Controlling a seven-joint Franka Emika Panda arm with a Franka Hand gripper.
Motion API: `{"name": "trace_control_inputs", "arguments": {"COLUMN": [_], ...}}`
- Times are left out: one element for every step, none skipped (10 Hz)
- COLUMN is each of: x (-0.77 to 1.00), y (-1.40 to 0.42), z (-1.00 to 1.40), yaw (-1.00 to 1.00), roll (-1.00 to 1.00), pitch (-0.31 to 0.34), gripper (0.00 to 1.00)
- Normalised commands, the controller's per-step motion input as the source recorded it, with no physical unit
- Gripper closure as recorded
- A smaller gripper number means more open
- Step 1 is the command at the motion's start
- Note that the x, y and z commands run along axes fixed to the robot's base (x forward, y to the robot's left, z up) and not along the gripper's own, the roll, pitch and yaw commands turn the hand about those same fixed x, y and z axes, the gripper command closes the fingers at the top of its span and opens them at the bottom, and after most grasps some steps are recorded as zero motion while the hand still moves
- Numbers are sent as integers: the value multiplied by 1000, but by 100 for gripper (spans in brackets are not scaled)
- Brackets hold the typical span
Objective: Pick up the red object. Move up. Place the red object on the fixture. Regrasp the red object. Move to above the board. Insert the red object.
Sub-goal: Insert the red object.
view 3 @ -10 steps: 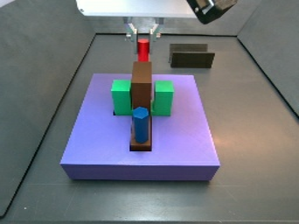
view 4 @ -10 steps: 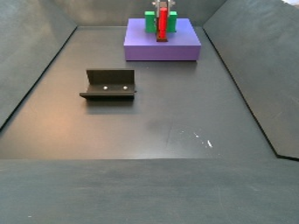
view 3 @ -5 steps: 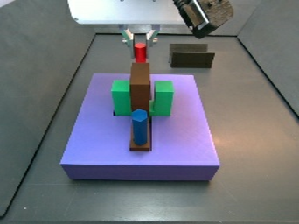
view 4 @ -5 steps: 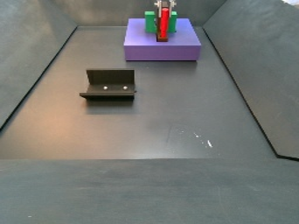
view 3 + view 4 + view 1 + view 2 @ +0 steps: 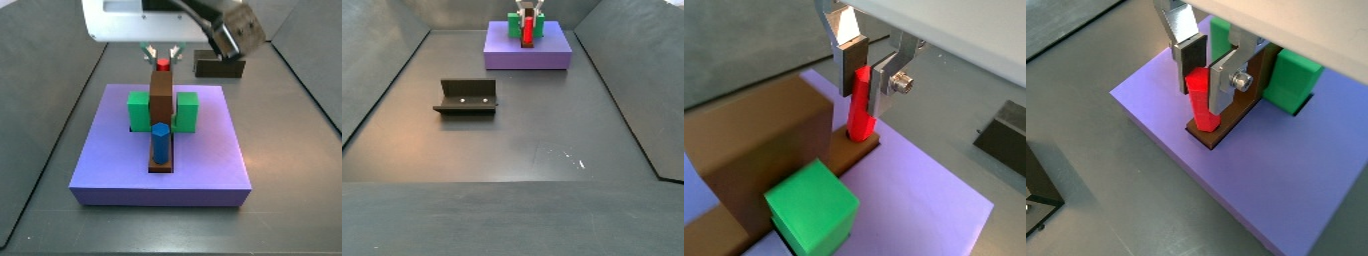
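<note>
With the red peg (image 5: 862, 100) held upright between the closed jaws of the gripper (image 5: 865, 62), its lower end in the brown slot of the purple board (image 5: 1166, 110) (beside the brown bar (image 5: 758, 150)), jamming could be caused if it is pressed down tilted.

The gripper (image 5: 869, 62) above the board has flat silver fingers (image 5: 847, 27) with dark pads. The peg (image 5: 861, 103) between them is bright red. The board (image 5: 1173, 115) is lavender-purple, its blocks (image 5: 811, 204) vivid green, its tall bar (image 5: 162, 94) brown, its hexagonal peg (image 5: 159, 142) blue. The fixture (image 5: 466, 97) is dark olive-brown on a grey floor (image 5: 529, 140).
</note>
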Motion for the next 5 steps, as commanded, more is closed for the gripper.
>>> {"name": "trace_control_inputs", "arguments": {"x": [26, 0, 0, 0, 0], "y": [-57, -40, -29, -6, 0], "z": [-389, -369, -46, 0, 0], "yaw": [37, 0, 0, 0, 0], "roll": [310, 170, 103, 33, 0], "pitch": [0, 0, 0, 0, 0], "gripper": [100, 100, 100, 100, 100]}}
